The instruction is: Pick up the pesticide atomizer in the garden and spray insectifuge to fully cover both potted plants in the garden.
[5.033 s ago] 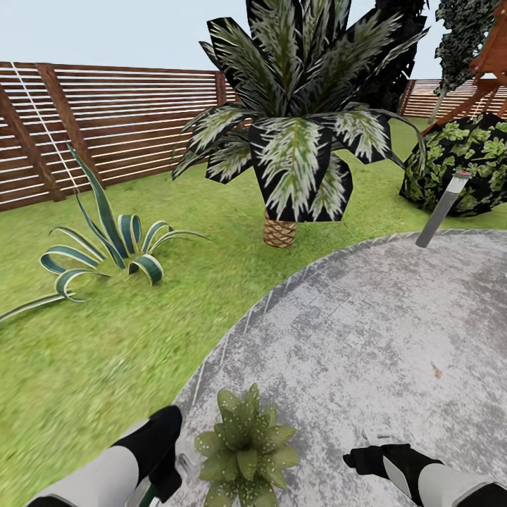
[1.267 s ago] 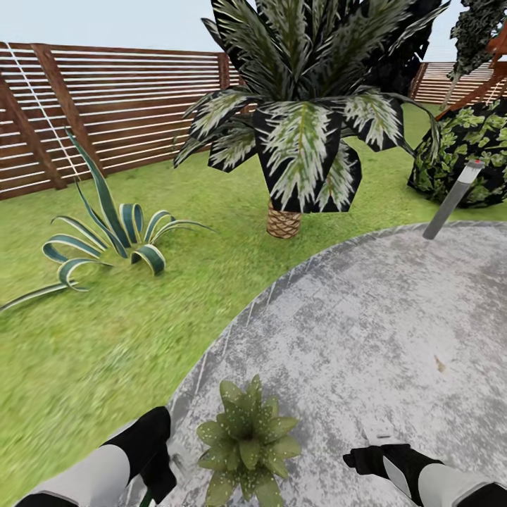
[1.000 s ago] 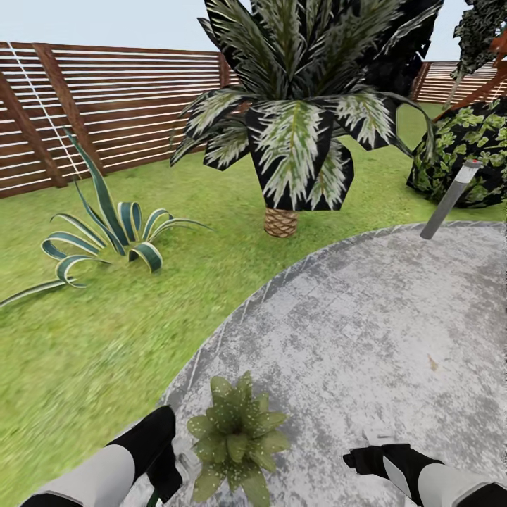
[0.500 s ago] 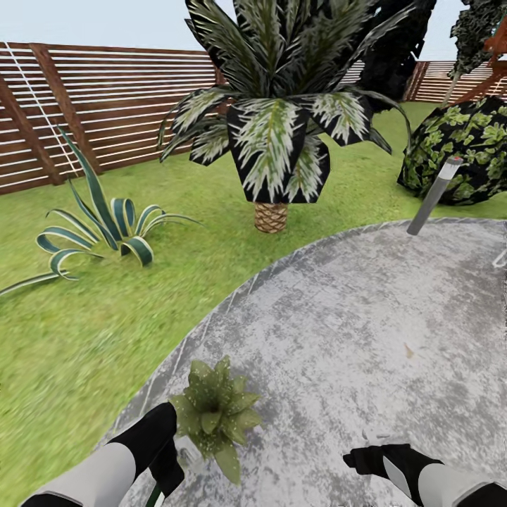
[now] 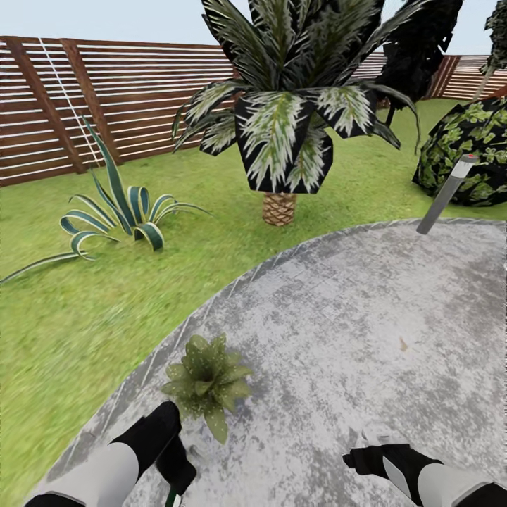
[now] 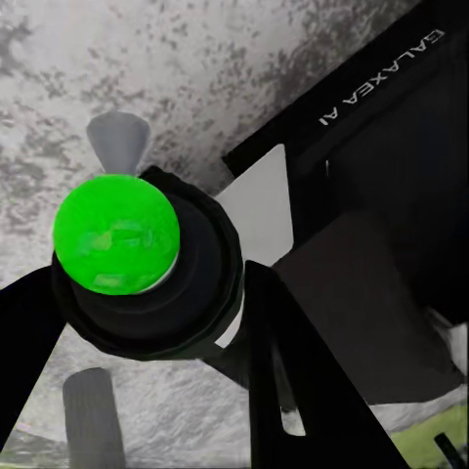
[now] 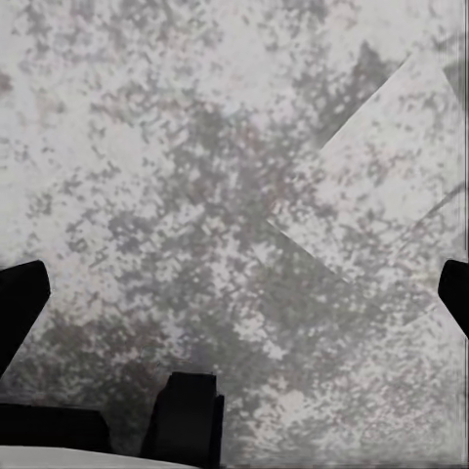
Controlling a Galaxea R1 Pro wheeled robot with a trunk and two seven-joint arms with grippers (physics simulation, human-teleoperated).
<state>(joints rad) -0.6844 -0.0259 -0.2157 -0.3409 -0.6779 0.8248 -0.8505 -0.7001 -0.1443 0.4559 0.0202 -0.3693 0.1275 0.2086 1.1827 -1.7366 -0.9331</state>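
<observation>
One potted plant (image 5: pixel 204 379), a low rosette of speckled green leaves, stands on the grey paving (image 5: pixel 338 331) near the grass edge of the garden. Just behind it, at the picture's lower left, my left gripper (image 5: pixel 174 468) is shut on the pesticide atomizer (image 6: pixel 119 234). The atomizer has a bright green cap, a dark round body and a small grey nozzle, seen close in the left wrist view. At the lower right my right gripper (image 5: pixel 367 451) hangs open over bare paving, its black fingertips (image 7: pixel 20 293) wide apart with nothing between them.
A tall palm (image 5: pixel 285 105) with white-streaked fronds rises beyond the paving. A striped agave (image 5: pixel 120 211) grows on the lawn (image 5: pixel 84 317) at left. The brown slat fence (image 5: pixel 134 91) runs behind. A dark leafy bush (image 5: pixel 468 151) and a leaning grey post (image 5: pixel 445 195) are at right.
The whole head view has shifted, so the camera has moved. The rosette now shows farther ahead of my left gripper and more to the left. The right arm keeps its pose, but the left gripper has shifted a little to the right.
</observation>
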